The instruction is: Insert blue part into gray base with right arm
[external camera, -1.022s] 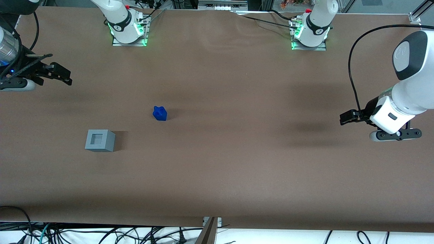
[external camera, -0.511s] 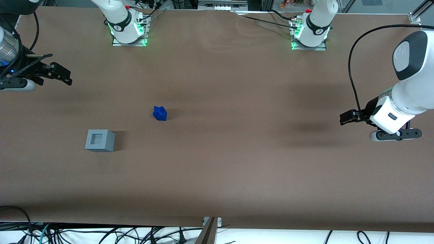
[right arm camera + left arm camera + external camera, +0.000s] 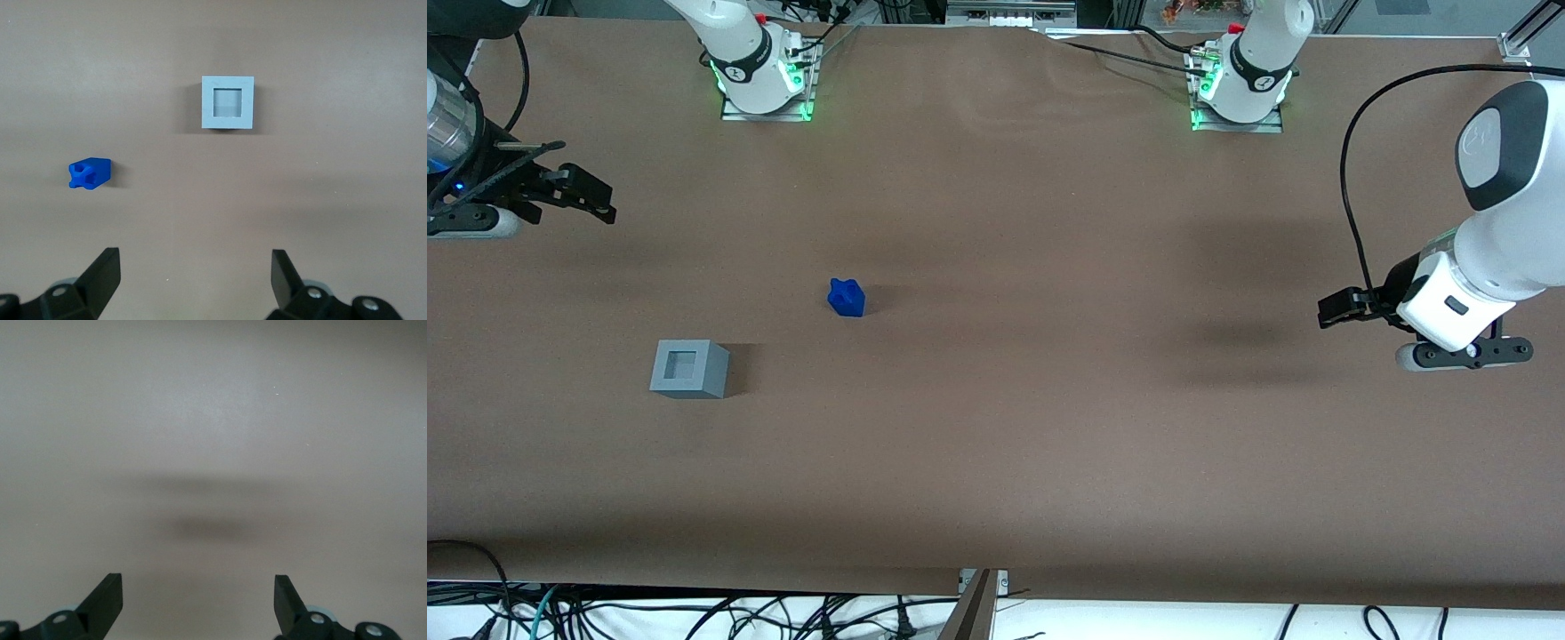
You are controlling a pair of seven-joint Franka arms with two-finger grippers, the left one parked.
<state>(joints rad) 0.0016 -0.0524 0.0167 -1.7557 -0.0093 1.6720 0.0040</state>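
Note:
The blue part (image 3: pixel 846 298) (image 3: pixel 89 173) lies on the brown table, a small bright-blue block resting on its side with its lobed end visible. The gray base (image 3: pixel 688 368) (image 3: pixel 228 102) stands apart from it, nearer the front camera and closer to the working arm's end, its square recess facing up and empty. My right arm's gripper (image 3: pixel 609 203) (image 3: pixel 195 259) hangs above the table at the working arm's end, farther from the front camera than both objects. It is open with nothing between its fingers.
Two arm mounts with green lights (image 3: pixel 765 84) (image 3: pixel 1238 89) sit along the table edge farthest from the front camera. Loose cables (image 3: pixel 694 613) hang below the near edge. The parked arm (image 3: pixel 1467 293) hovers over its own end of the table.

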